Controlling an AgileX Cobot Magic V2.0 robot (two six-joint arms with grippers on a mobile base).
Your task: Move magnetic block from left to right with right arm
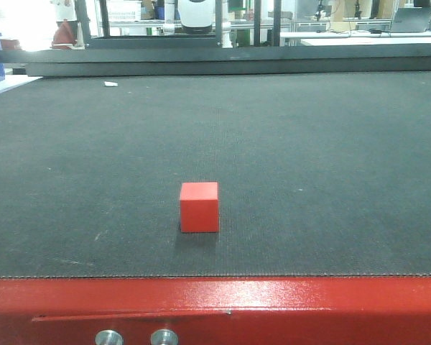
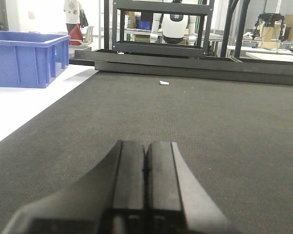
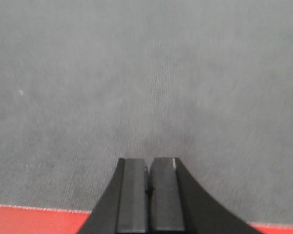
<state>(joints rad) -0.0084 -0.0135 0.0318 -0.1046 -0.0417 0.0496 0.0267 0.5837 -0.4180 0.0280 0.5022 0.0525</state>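
at the right wrist, the right fingers (image 3: pixel 133 190) are seen pressed shut on nothing, pointed down at bare dark mat just past the red front edge (image 3: pixel 29 217) of the bench. same on the other side: the left fingers (image 2: pixel 129 170) are closed and empty, held low and level over the mat, likely kept clear since the job is given to the right arm. the magnetic block (image 1: pixel 199 207) is shown only in the front view: flat on the mat (image 1: pixel 330 158), near the front edge, slightly left of centre, untouched. no grasp is begun; the right fingers would need to be opened and brought over it. further out, a blue bin (image 2: pixel 24 58) and a small white scrap (image 2: pixel 164 83) are noted.
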